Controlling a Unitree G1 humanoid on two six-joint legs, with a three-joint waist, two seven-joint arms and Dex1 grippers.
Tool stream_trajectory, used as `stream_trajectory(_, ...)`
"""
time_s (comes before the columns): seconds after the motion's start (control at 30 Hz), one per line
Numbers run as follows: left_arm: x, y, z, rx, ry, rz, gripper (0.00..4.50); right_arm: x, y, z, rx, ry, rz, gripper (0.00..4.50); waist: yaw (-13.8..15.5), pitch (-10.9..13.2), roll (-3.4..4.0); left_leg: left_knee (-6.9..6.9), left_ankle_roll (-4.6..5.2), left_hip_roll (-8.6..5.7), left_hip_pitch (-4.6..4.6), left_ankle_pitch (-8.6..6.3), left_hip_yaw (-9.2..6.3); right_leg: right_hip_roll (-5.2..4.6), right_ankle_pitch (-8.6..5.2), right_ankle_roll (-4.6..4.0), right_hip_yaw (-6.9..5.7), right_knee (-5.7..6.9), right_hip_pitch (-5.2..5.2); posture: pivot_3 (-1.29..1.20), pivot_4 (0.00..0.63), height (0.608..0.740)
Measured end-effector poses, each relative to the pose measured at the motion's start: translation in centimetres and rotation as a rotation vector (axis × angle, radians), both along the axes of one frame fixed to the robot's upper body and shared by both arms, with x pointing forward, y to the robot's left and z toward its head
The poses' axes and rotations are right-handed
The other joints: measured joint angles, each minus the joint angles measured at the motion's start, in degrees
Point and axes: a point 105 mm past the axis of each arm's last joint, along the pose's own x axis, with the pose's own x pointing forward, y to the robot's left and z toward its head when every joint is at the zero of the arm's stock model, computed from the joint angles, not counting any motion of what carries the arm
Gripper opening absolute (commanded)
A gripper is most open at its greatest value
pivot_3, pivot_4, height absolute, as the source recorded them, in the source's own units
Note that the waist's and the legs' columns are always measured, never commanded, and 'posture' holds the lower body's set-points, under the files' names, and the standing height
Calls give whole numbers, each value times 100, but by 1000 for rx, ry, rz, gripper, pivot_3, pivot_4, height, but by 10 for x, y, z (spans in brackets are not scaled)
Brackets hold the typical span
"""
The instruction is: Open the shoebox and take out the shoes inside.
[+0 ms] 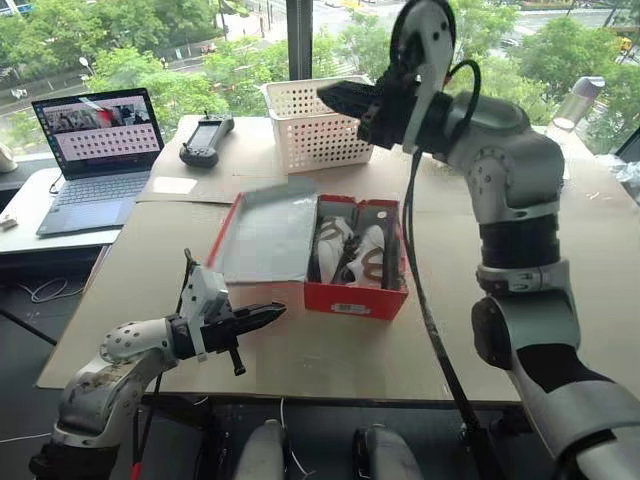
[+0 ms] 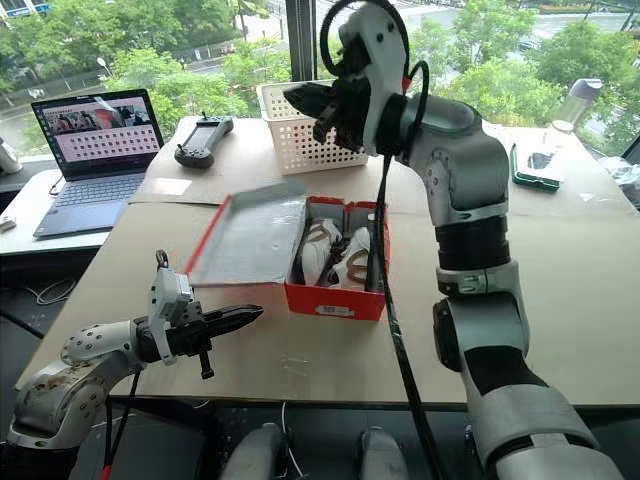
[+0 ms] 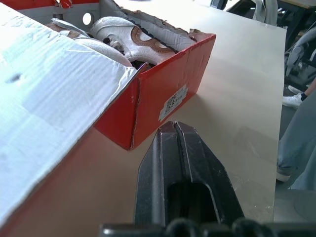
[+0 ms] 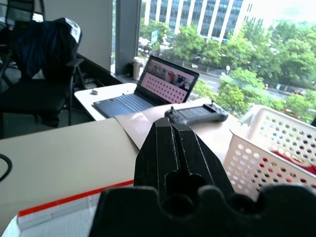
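Shoes [image 1: 352, 255] lie in the open shoebox [image 1: 355, 297]; left gripper [image 3: 174, 129], right gripper [image 4: 171, 129] both closed, empty

lid [image 1: 268, 235]: blurred | shoes [image 1: 352, 252]: partly hidden, perhaps a pair | label [image 1: 352, 308]: text unreadable

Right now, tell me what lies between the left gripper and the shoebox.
Nothing: bare table runs from the shut left gripper to the shoebox. The left wrist view shows it too, up to the box's labelled end.
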Motion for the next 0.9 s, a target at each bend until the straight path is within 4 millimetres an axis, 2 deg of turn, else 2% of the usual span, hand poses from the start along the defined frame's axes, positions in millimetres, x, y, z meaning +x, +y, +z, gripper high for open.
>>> stream_trajectory(0.1,-3,-1,3,-5,-2,-6,0,12,-20,-28,-77,58,-93,29,-27,0,0,-7,18,3,0,9,10,7,19,30,14,1,-10,0,150,733)
stream_trajectory(0.17,-1,1,10,-12,-7,-20,0,11,-25,-45,-124,92,-104,29,-48,0,0,-10,18,12,1,9,8,21,18,30,16,8,-14,0,150,733)
stream_trajectory(0.3,14,18,37,41,-67,-37,0,-2,-21,-80,-250,193,-46,29,-75,1,1,-10,18,22,6,9,7,39,16,20,17,18,-22,0,150,733)
stream_trajectory(0.4,24,30,47,67,-66,-57,0,-7,-19,-92,-308,249,-30,29,-123,1,2,-9,18,20,7,9,7,37,17,20,21,16,-20,0,150,733)
stream_trajectory(0.5,40,35,55,85,-90,-73,0,-11,-19,-100,-354,303,-34,779,-121,1,1,-9,18,20,3,9,7,38,17,20,19,12,-21,0,150,733)
stream_trajectory(0.6,49,31,62,106,-127,-97,0,-16,-19,-111,-408,360,-39,1764,-114,1,1,-10,17,16,-4,8,9,33,18,22,20,7,-24,0,150,733)
stream_trajectory(0.7,51,27,57,99,-114,-117,0,-19,-22,-112,-430,386,-57,2800,-119,1,0,-10,13,16,-7,4,11,32,18,23,24,6,-26,0,150,733)
stream_trajectory(0.83,50,21,48,96,-90,-140,0,-9,-26,-107,-451,401,-153,4118,-147,1,0,-10,14,17,-11,4,17,35,19,22,37,18,-46,0,150,733)
stream_trajectory(0.9,49,20,45,94,-83,-141,0,-3,-25,-98,-446,387,-181,4118,-147,1,0,-10,14,19,-10,5,17,39,19,22,37,22,-48,0,150,733)
